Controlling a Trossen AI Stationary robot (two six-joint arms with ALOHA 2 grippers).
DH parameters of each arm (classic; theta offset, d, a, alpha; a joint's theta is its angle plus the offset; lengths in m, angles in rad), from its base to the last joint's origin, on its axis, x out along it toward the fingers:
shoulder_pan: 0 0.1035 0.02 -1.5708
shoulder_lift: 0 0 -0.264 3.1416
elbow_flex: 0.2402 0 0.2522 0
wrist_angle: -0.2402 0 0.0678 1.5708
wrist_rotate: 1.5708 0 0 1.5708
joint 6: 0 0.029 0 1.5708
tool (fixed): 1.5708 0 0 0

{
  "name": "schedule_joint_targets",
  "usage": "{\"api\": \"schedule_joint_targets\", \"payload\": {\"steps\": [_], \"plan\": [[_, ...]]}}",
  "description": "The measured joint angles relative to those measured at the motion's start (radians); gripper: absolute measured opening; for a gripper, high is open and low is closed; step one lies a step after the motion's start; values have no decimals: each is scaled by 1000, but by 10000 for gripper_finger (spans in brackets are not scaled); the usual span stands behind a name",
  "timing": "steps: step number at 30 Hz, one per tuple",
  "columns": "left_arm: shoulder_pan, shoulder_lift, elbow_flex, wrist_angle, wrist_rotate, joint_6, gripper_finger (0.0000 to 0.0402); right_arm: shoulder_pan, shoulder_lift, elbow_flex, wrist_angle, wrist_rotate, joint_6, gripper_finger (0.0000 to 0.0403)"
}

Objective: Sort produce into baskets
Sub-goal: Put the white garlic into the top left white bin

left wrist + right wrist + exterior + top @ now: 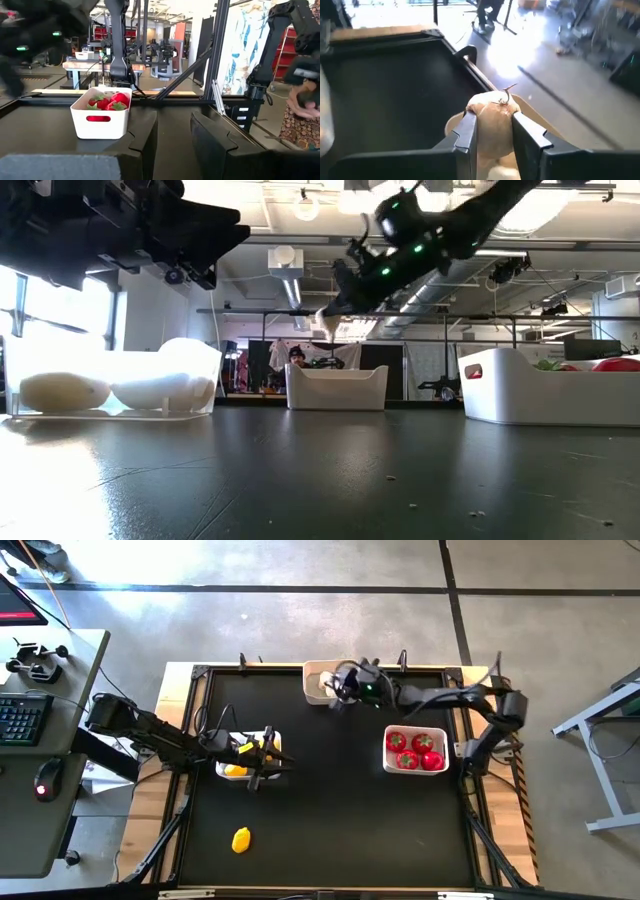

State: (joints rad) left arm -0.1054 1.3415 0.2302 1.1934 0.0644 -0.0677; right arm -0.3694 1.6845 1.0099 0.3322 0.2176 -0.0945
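My right gripper is shut on a white garlic bulb above the far basket, which also shows in the low view. My left gripper is open and empty over the left basket, which holds yellow lemons. Its open fingers show in the left wrist view. One lemon lies on the table near the front left. The right basket holds red tomatoes. My right gripper pinches the garlic bulb by its two opposite sides between its two fingers. The bulb's stem tip sticks out past the fingertips. The fingers come from the table's right, slanting down. The bulb hangs clear above the far basket.
The table is a black mat with a raised frame. A desk with a keyboard and a mouse stands off the table's left. The tomato basket shows ahead of my left gripper in the left wrist view.
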Motion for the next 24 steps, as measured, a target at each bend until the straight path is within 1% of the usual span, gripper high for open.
{"api": "schedule_joint_targets", "payload": {"steps": [2,6,12,16,24], "plan": [[0,0,0,0,0,0,101,-15,51,56,-38,-8,76,73],[1,0,0,0,-1,0,101,-26,155,176,-167,-13,188,73],[1,0,0,0,-3,1,101,-31,253,302,-240,-16,284,73],[1,0,0,0,-3,4,101,-38,285,334,-249,14,335,73],[1,0,0,0,-5,26,101,-51,341,340,-262,10,408,73]]}}
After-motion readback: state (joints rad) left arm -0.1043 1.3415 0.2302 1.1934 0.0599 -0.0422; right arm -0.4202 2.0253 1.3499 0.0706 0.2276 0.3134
